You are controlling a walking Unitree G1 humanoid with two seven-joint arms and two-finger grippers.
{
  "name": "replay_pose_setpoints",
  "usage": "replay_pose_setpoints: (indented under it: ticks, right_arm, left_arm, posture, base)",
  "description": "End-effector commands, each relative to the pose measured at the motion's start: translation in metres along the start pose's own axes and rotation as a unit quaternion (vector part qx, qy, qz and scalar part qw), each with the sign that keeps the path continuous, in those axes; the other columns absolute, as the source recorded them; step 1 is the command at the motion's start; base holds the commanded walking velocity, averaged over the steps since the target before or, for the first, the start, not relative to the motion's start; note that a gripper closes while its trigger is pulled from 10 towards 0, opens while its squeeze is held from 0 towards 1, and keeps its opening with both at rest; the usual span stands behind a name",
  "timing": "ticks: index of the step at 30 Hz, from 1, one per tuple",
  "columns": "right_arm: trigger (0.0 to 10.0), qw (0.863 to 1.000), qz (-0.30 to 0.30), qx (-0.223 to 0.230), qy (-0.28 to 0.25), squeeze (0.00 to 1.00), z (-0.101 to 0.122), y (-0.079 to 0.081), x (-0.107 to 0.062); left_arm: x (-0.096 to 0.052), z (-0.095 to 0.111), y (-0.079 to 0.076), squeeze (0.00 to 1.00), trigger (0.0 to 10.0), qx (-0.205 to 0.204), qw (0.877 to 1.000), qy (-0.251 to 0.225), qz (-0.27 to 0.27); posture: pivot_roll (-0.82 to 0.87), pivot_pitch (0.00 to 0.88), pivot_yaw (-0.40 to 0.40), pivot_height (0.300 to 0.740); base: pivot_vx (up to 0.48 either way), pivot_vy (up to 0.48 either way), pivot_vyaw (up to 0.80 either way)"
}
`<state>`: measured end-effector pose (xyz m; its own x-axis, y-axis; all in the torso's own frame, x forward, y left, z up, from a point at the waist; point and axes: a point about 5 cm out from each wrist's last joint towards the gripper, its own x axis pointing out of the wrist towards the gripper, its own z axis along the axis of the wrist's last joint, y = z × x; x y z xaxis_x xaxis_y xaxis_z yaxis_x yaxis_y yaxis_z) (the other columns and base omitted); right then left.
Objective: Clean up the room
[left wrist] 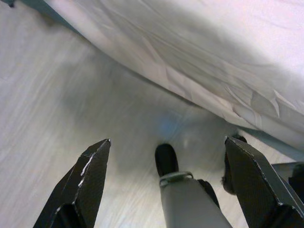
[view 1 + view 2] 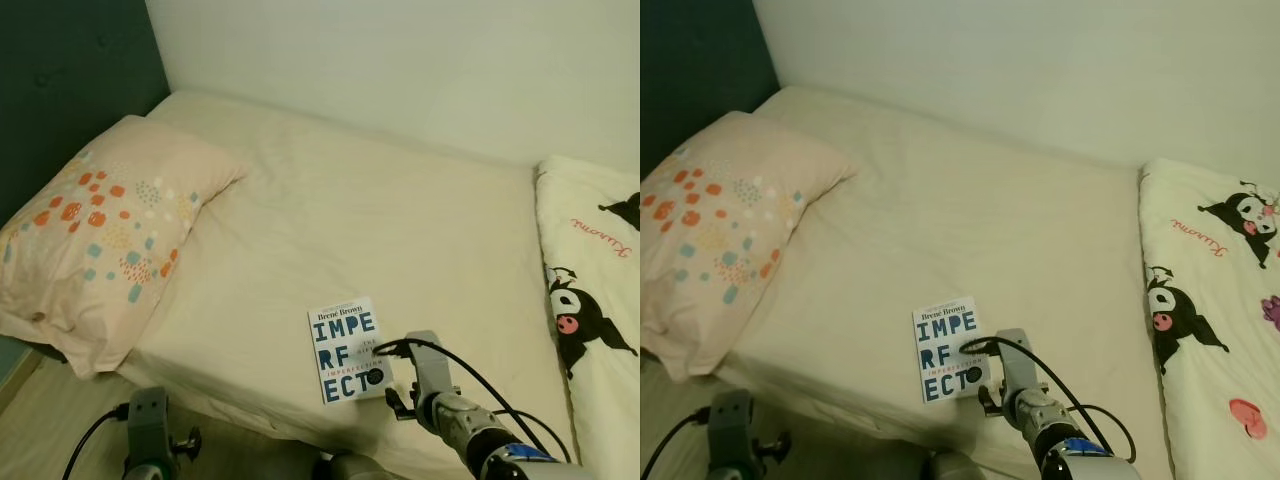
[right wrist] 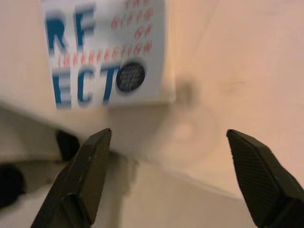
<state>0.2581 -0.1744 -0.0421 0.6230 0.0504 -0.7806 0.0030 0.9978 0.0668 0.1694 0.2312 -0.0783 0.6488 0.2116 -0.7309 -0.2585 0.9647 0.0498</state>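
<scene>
A white book (image 2: 347, 350) with big blue letters lies flat on the cream bed (image 2: 380, 220), close to its front edge. My right arm (image 2: 450, 410) reaches up to the bed edge just right of the book. In the right wrist view my right gripper (image 3: 168, 132) is open, with nothing between its fingers. It points at the sheet beside the book's (image 3: 102, 52) lower corner. My left arm (image 2: 150, 425) hangs low in front of the bed. My left gripper (image 1: 168, 140) is open and empty above the floor (image 1: 57, 95).
A pale pillow (image 2: 95, 235) with orange and blue dots lies at the bed's left end against a dark headboard (image 2: 60, 90). A white blanket (image 2: 590, 290) printed with cartoon figures covers the bed's right end. My own leg (image 1: 190, 204) stands below the left gripper.
</scene>
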Motion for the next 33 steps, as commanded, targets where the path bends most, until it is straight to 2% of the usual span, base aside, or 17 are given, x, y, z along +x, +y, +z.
replay_pose_setpoints:
  ticks: [1,2,4,5,7,9,12,20,22,23,25,29,31,33]
  right_arm:
    - [10.0,0.998,0.006,0.061,-0.004,0.00,0.003,0.003,0.000]
    - [10.0,0.998,0.006,0.061,-0.004,0.00,0.003,0.003,0.000]
    - [10.0,0.995,0.021,0.093,-0.002,0.00,0.006,0.008,0.001]
    - [10.0,0.995,0.021,0.093,-0.002,0.00,0.006,0.008,0.001]
    - [10.0,0.991,0.029,0.129,0.013,0.00,0.003,0.013,0.001]
    - [10.0,0.990,0.029,0.137,0.024,0.00,0.000,0.015,0.002]
    - [10.0,0.991,0.019,0.121,0.053,0.00,-0.010,0.015,0.001]
    - [10.0,0.990,-0.013,0.127,0.062,0.00,-0.012,0.007,0.000]
    - [10.0,0.982,-0.026,0.177,0.057,0.00,-0.010,0.002,0.000]
    - [10.0,0.982,-0.026,0.177,0.057,0.00,-0.010,0.002,0.000]
    - [10.0,0.973,-0.025,0.221,0.053,0.00,-0.008,0.001,0.000]
    - [10.0,0.967,-0.025,0.247,0.051,0.00,-0.007,0.001,0.000]
    - [10.0,0.961,-0.009,0.274,0.022,0.00,0.000,0.003,0.000]
    - [10.0,0.959,-0.001,0.282,0.012,0.00,0.003,0.004,0.001]
  left_arm:
    - [0.001,0.004,-0.002,0.00,10.0,0.020,1.000,-0.013,-0.011]
    - [0.001,0.004,-0.002,0.00,10.0,0.020,1.000,-0.013,-0.011]
    - [0.002,0.013,-0.003,0.00,10.0,0.053,0.998,-0.031,-0.020]
    - [0.002,0.013,-0.003,0.00,10.0,0.053,0.998,-0.031,-0.020]
    - [0.005,0.025,-0.001,0.00,10.0,0.059,0.997,-0.052,-0.021]
    - [0.005,0.029,0.000,0.00,10.0,0.058,0.996,-0.059,-0.019]
    - [0.007,0.036,-0.001,0.00,10.0,0.056,0.996,-0.070,-0.021]
    - [0.006,0.035,-0.004,0.00,10.0,0.059,0.995,-0.071,-0.027]
    - [0.006,0.034,-0.006,0.00,10.0,0.061,0.995,-0.073,-0.031]
    - [0.006,0.034,-0.006,0.00,10.0,0.061,0.995,-0.073,-0.031]
    - [0.006,0.036,-0.007,0.00,10.0,0.060,0.994,-0.080,-0.032]
    - [0.006,0.039,-0.006,0.00,10.0,0.061,0.994,-0.088,-0.033]
    - [0.007,0.045,-0.005,0.00,10.0,0.062,0.992,-0.102,-0.033]
    - [0.007,0.046,-0.004,0.00,10.0,0.063,0.992,-0.104,-0.033]
  posture:
    - [-0.06,0.040,0.019,0.720]
    - [-0.06,0.040,0.019,0.720]
    - [-0.06,0.040,0.019,0.710]
    - [-0.06,0.040,0.019,0.710]
    - [-0.06,0.044,0.018,0.700]
    - [-0.06,0.048,0.017,0.695]
    - [-0.06,0.051,0.018,0.680]
    - [-0.06,0.056,0.020,0.665]
    - [-0.06,0.059,0.018,0.655]
    - [-0.06,0.059,0.018,0.655]
    - [-0.05,0.062,0.019,0.645]
    - [-0.05,0.064,0.021,0.635]
    - [-0.03,0.076,0.028,0.620]
    - [-0.03,0.076,0.028,0.615]
  base:
    - [0.000,0.000,0.00]
    - [0.000,0.000,0.00]
    - [0.000,0.000,0.00]
    - [0.000,0.000,0.00]
    - [0.000,0.000,0.00]
    - [0.000,0.000,0.00]
    - [0.000,0.000,0.00]
    - [0.000,0.000,0.00]
    - [0.000,0.000,0.00]
    - [0.000,0.000,0.00]
    - [0.000,0.000,0.00]
    - [0.000,0.000,0.00]
    - [0.000,0.000,0.00]
    - [0.000,0.000,0.00]
